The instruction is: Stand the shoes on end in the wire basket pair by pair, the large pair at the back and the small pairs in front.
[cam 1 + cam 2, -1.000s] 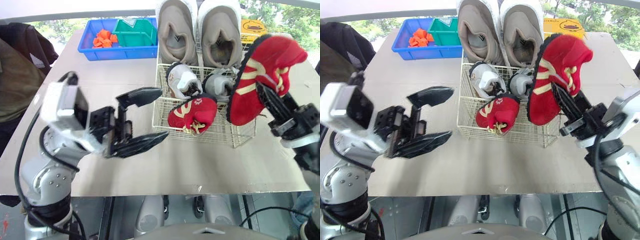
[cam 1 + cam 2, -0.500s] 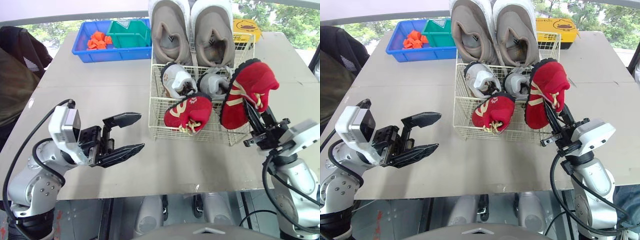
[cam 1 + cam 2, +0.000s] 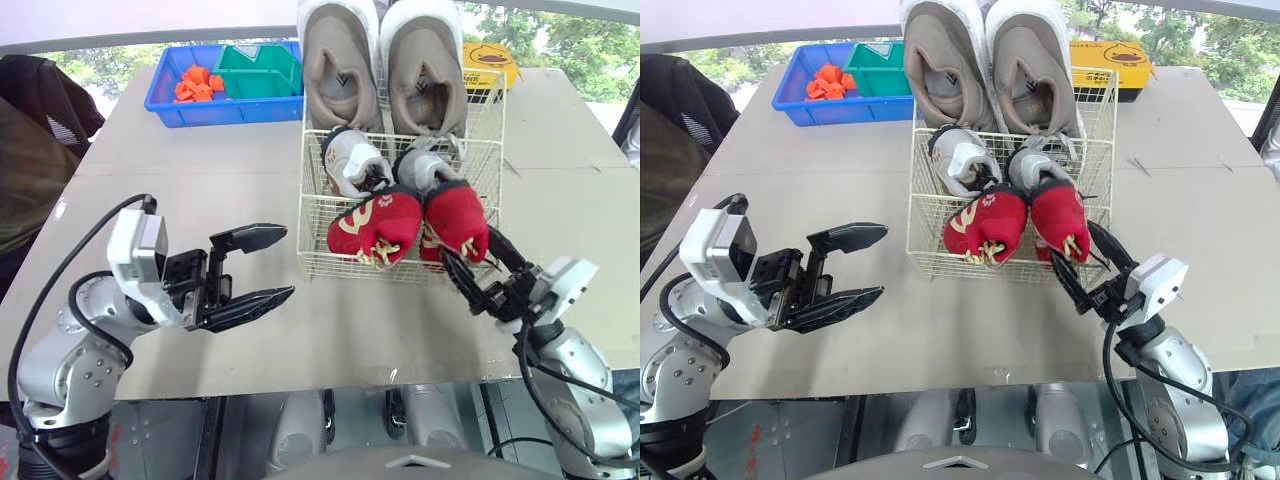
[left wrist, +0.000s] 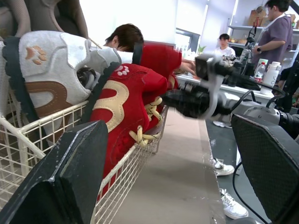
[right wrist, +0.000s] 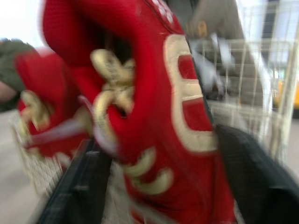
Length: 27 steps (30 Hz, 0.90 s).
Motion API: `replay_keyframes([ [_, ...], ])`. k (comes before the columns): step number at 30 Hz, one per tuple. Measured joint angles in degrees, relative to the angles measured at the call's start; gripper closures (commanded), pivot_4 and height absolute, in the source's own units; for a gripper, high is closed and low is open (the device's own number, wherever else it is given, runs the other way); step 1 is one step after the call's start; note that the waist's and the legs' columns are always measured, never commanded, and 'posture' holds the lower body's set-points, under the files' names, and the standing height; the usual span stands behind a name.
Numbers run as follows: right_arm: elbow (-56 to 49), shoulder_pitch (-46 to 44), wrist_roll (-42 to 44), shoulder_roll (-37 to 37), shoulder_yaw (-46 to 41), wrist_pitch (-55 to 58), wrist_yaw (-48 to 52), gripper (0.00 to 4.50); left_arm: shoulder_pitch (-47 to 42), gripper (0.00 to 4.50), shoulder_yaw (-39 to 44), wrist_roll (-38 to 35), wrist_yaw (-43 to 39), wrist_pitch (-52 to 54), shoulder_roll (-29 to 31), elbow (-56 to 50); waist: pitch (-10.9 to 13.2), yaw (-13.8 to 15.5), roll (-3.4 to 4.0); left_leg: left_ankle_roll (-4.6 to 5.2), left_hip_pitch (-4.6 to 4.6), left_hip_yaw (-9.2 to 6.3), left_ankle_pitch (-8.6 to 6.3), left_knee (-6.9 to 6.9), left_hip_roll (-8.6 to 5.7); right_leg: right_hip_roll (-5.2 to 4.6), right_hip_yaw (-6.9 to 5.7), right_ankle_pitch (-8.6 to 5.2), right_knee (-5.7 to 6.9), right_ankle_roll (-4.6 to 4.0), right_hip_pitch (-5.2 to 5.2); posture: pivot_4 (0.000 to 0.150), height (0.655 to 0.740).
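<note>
Left eye view: right pincer [image 3: 468, 251] releases red shoe [image 3: 456, 217] inside wire basket [image 3: 309, 215], grey shoes [image 3: 355, 160] behind; left pincer [image 3: 287, 262] open.

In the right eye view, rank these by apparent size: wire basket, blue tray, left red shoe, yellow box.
1. wire basket
2. blue tray
3. left red shoe and yellow box look about alike. The box sits farther back, partly behind the basket, so they stay unranked.

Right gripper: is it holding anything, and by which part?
No, it is letting go. The right gripper sits at the laced front of the right red shoe standing in the wire basket, its jaws opening.
</note>
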Motion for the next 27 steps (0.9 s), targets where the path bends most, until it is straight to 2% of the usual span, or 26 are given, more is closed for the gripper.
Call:
replay_keyframes([
  [6, -2.5, 3.3, 5.1, -3.4, -2.1, 2.3, 1.0, 0.06, 0.1, 0.0, -0.4, 0.2, 1.6, 0.4, 0.0, -0.1, 0.0, 0.5, 0.01, 0.01, -0.06, 0.0, -0.01, -0.01, -0.02, -0.18, -0.02, 0.0, -0.06, 0.0, -0.01, 0.15, 0.74],
  [16, -12.2, 9.7, 22.0, -20.8, -15.5, 12.4, 7.5, 0.06, 3.1, 0.0, -1.4, 1.3, 13.4, 4.5, -1.3, -1.2, 0.1, 1.2, 0.21, 0.04, -0.08, 0.01, -0.02, -0.09, -0.04, 0.03, 0.0, -0.01, -0.1, 0.01, -0.02, 0.15, 0.74],
  [22, -5.5, 13.8, 28.0, -28.7, -28.4, 17.0, 17.2, 0.06, 12.1, 0.0, 0.6, 1.6, 14.1, 6.1, -0.1, -3.1, 0.2, 1.6, 0.19, 0.09, -0.11, -0.03, -0.05, -0.11, -0.04, 0.0, -0.05, -0.02, -0.22, -0.01, -0.03, 0.15, 0.74],
  [23, -2.5, 14.4, 27.8, -30.4, -31.0, 17.4, 20.4, 0.06, 14.4, 0.0, 0.8, 2.5, 13.7, 6.0, 0.3, -3.9, 0.2, 1.6, 0.2, 0.1, -0.11, -0.03, -0.06, -0.12, -0.06, -0.01, -0.05, -0.02, -0.25, -0.01, -0.02, 0.15, 0.74],
  [27, 7.5, 14.9, 21.6, -34.4, -32.2, 15.9, 29.8, 0.06, 19.6, 0.0, -0.6, 8.4, 13.0, 3.4, 0.7, -5.3, 0.2, 1.6, 0.19, 0.14, -0.13, -0.04, -0.09, -0.13, -0.05, -0.23, -0.09, -0.02, -0.35, -0.01, -0.02, 0.15, 0.74],
])
